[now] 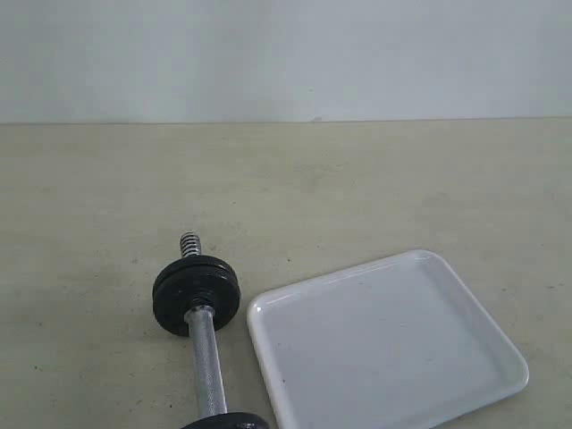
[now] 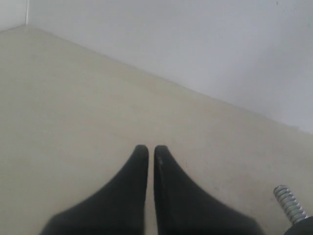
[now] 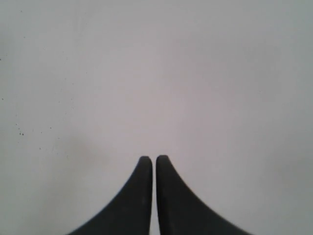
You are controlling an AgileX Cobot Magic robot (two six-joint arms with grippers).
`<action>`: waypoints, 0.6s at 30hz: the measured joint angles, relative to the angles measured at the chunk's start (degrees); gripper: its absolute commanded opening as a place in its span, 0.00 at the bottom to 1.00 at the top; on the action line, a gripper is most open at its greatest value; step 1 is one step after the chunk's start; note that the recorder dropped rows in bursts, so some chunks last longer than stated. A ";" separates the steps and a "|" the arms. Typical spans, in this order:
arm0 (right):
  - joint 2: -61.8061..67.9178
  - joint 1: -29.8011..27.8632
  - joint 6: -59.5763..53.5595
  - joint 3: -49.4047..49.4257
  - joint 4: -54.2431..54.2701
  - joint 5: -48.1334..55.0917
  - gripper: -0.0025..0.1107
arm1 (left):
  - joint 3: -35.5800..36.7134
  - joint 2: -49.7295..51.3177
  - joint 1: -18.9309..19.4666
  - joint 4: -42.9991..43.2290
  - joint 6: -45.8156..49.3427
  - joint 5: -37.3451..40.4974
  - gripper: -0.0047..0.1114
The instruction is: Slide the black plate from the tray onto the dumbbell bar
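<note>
- bar [image 1: 206, 366]: chrome, lies flat on table [image 1: 375, 188], just left of tray and apart from it; threaded end [image 1: 190, 243] points toward wall [image 1: 286, 54].
- plate [image 1: 172, 299]: black, sits on bar just in front of threaded end, upright on its rim, off tray and near tray's left corner.
- second plate [image 1: 228, 422]: black, at bar's near end, cut off by the exterior view's lower edge.
- tray [image 1: 384, 344]: white, glossy, rests on table right of bar (set at a slight slant to it).
- left gripper [image 2: 147, 149]: fingers pressed together, grips nothing, hangs over bare table; bar's threaded end shows close by in left wrist view.
- right gripper [image 3: 154, 159]: fingers pressed together, grips nothing; faces a plain pale surface (tray or wall, cannot tell).
</note>
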 measured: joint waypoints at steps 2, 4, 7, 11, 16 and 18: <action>0.00 0.00 0.00 0.00 -0.11 0.24 0.03 | 0.00 0.00 0.00 -2.87 6.74 0.10 0.08; 0.00 0.00 0.00 0.38 -0.11 0.28 0.03 | 0.00 0.00 0.00 -7.16 15.08 0.21 0.08; 0.00 0.00 0.00 2.79 -0.02 0.16 0.03 | 0.00 0.00 0.00 -14.20 26.27 0.21 0.08; 0.00 0.00 0.00 8.12 0.97 0.51 0.03 | 0.00 0.00 0.00 -20.13 34.17 0.21 0.08; -0.66 0.00 0.00 10.89 1.17 1.61 0.03 | 0.00 0.00 0.00 -21.40 35.74 0.21 0.08; -0.79 0.00 0.00 10.93 1.17 1.61 0.03 | 0.00 0.00 0.00 -21.52 35.74 0.21 0.08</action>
